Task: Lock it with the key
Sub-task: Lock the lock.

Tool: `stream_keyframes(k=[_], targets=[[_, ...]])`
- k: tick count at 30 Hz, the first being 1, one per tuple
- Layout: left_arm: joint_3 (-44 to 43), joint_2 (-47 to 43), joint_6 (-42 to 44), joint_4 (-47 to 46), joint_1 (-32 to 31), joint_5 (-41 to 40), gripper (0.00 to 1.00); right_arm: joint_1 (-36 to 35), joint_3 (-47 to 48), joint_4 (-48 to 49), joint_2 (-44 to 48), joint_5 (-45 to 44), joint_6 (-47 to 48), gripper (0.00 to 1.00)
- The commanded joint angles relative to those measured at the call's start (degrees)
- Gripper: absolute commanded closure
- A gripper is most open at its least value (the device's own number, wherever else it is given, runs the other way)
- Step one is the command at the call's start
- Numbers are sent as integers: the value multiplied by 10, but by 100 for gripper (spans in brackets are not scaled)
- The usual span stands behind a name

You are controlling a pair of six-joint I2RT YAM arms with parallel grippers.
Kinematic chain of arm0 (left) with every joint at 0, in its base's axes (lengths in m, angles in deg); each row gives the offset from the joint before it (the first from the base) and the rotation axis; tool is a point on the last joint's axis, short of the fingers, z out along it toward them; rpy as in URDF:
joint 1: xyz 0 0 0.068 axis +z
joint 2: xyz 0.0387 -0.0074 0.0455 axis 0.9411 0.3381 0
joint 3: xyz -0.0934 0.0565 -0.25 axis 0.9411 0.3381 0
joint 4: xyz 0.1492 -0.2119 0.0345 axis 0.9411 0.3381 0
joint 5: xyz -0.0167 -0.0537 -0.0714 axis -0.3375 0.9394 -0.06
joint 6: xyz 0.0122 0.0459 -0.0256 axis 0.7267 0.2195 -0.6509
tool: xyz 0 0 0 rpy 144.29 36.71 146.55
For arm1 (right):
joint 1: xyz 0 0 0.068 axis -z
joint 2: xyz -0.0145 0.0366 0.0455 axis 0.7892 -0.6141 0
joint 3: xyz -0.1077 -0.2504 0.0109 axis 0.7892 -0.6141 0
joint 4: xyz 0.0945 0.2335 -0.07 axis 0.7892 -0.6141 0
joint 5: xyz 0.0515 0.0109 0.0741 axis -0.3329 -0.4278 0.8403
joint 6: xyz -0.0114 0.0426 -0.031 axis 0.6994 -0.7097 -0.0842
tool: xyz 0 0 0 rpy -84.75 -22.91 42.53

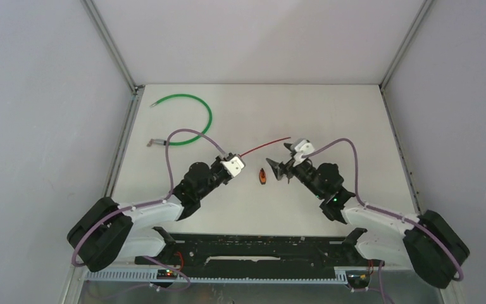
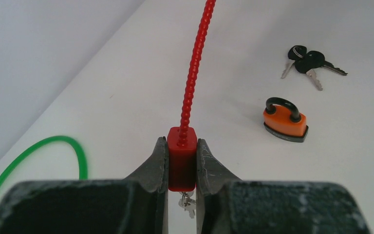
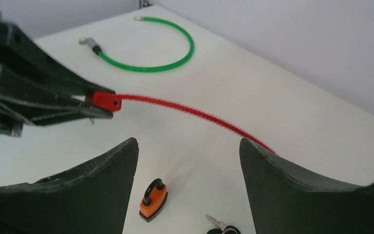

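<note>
The red lock body (image 2: 181, 161), a small smooth plastic block, sits off the table, clamped between the dark, rough-faced fingers of the left gripper (image 2: 181, 146), whose jaws are nearly closed on its two flat sides. A ribbed red cable (image 2: 192, 83) runs out of its top and sticks out far and to the right above the white table (image 1: 329, 114). Below the block hangs a bit of small silver key (image 2: 187, 202); whether it is seated in the keyhole cannot be told. The right gripper (image 3: 187, 146) stands near, jaws wide apart and holding nothing, with its broad wedge-shaped fingers facing the block. The step in hand looks like the handover from steadying the lock to working its key. The next move likely calls for the right fingers to pinch a thin metal key and turn it while the left holds the block firm. Just beside the right gripper lie an orange padlock (image 2: 285, 122) with a black shackle and a bunch of black-headed keys (image 2: 309, 61). A glossy green cable (image 1: 196, 120) curves at the far left.
</note>
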Motion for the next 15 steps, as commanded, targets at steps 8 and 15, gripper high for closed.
stream_keyframes(k=[8, 15], targets=[[-7, -32, 18, 3, 1, -29, 100, -181, -26, 435, -298, -236, 493, 1], [-8, -39, 20, 13, 1, -21, 100, -168, -51, 436, -250, -250, 482, 7]])
